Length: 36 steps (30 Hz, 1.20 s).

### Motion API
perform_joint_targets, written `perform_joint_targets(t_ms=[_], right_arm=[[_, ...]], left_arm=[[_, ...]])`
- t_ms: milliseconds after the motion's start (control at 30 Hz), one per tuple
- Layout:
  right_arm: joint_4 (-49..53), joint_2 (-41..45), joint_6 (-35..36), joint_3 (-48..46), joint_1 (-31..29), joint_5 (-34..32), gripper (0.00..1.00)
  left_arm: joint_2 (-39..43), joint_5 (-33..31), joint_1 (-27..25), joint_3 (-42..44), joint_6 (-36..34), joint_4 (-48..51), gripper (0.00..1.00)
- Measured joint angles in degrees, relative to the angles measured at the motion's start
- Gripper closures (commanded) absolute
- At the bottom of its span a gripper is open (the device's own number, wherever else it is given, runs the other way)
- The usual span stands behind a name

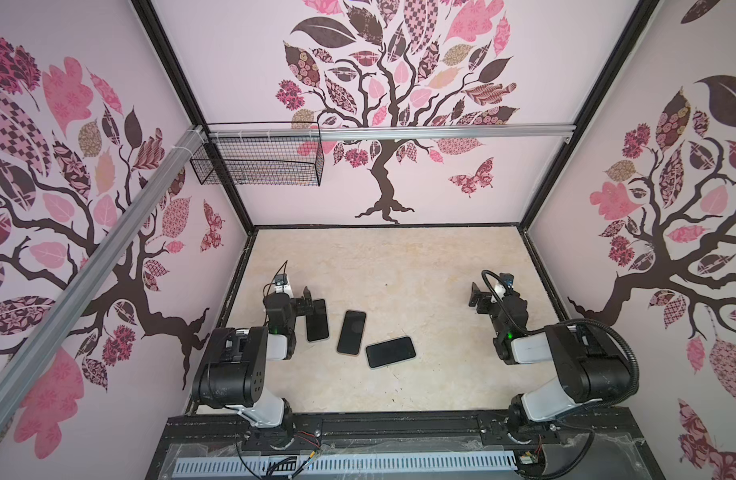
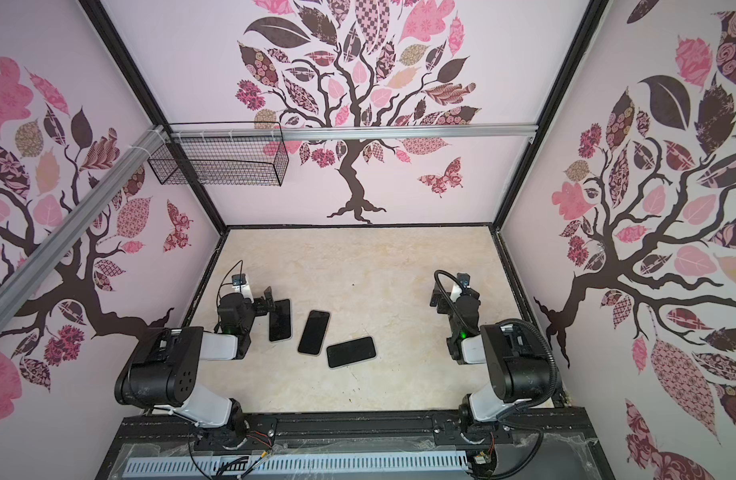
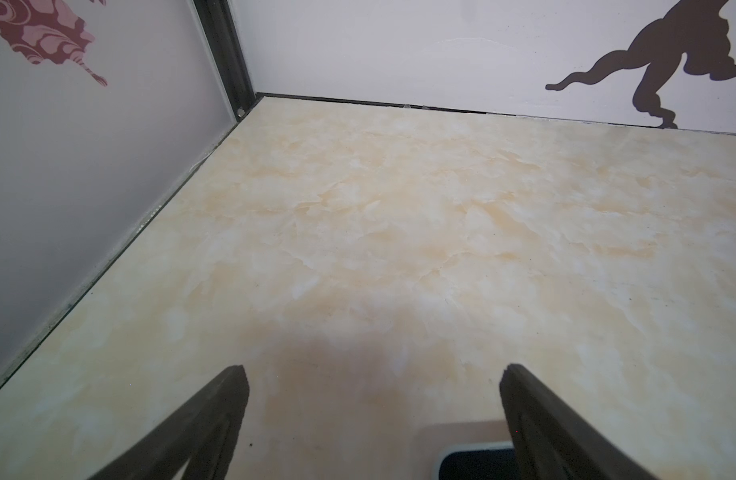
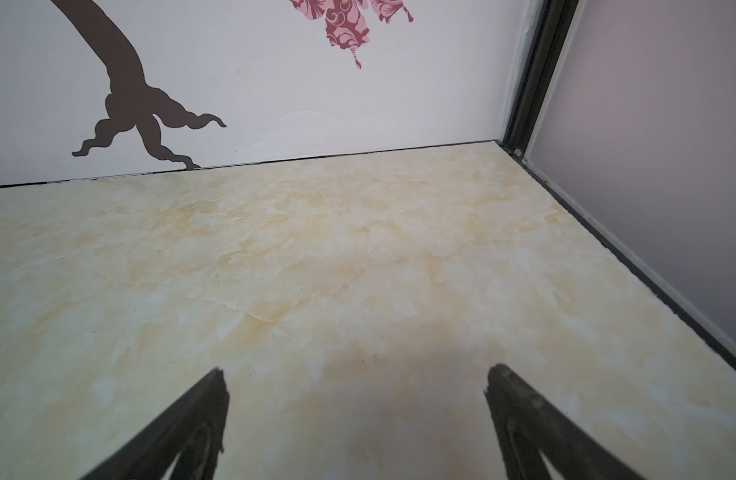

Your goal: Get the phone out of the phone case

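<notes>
The left gripper (image 3: 372,370) gaped wide, empty, over the marbled beige table (image 1: 399,270). A glossy black rounded-rectangle phone (image 1: 317,320) lay just beside it, second phone (image 1: 352,332) and third phone (image 1: 390,352) farther off; right gripper (image 4: 354,374), equally spread, well apart.

A: Do we read any text, brand or number anywhere?
B: We read none (the left phone (image 1: 317,320), the middle phone (image 1: 352,332) and the right phone (image 1: 390,352) show only dark screens, and the tree decal (image 1: 384,183) carries no letters).
</notes>
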<state>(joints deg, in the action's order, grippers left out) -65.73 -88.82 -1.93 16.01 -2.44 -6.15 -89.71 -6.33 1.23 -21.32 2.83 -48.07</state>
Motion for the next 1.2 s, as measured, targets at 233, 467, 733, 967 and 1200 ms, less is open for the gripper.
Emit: perform_joint_targets(t_ms=[233, 467, 733, 967, 1200], right_arm=[[0.00, 0.00, -0.04, 0.00, 0.48, 0.87, 0.00], [0.00, 0.00, -0.24, 0.00, 0.63, 1.46, 0.01], [0.00, 0.00, -0.24, 0.00, 0.66, 1.53, 0.00], [-0.87, 0.72, -0.20, -2.03, 0.66, 2.01, 0.01], [9.70, 11.04, -0.90, -0.07, 0.63, 3.21, 0.01]], left_arm=[[0.00, 0.17, 0.02, 0.00, -0.02, 0.00, 0.01], [0.00, 0.68, 0.37, 0.00, 0.00, 0.00, 0.02], [0.00, -0.28, -0.44, 0.00, -0.11, -0.02, 0.02], [2.49, -9.44, -6.32, 2.80, -1.92, -4.17, 0.01], [16.02, -21.31, -17.38, 0.02, -5.46, 5.64, 0.02]])
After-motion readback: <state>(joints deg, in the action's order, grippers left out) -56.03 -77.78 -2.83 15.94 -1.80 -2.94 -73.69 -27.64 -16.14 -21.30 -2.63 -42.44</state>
